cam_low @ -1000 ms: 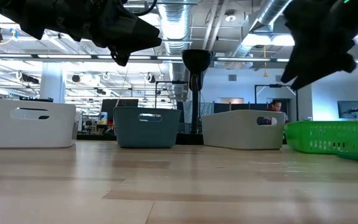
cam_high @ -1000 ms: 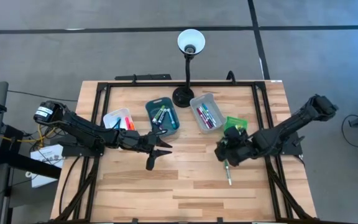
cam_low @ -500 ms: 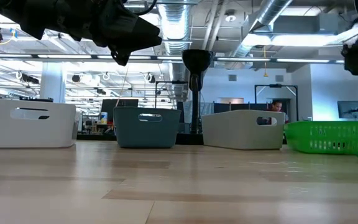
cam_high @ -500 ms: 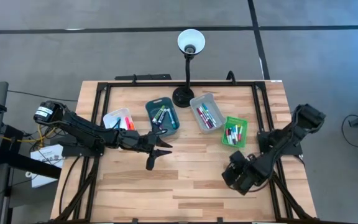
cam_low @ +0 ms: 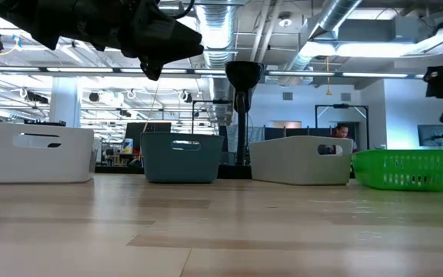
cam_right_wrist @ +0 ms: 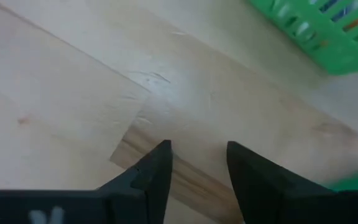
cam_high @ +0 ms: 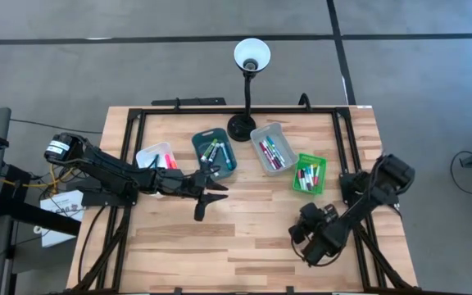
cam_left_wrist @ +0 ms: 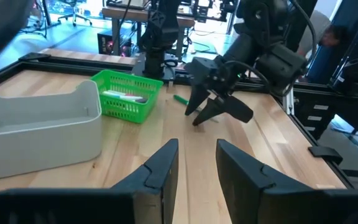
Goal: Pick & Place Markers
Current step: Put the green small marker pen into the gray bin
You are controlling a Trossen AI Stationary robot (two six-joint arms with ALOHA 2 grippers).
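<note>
Four bins lie beyond two claws. Left claw is parted, empty; right claw parted, one green marker behind it.

One camera hangs overhead, looking straight down on the pale wooden table. One sits low at six o'clock, facing twelve. Both share the green plastic mesh basket at two o'clock.

Four bins hold the markers, beside one lamp and two arms.
</note>
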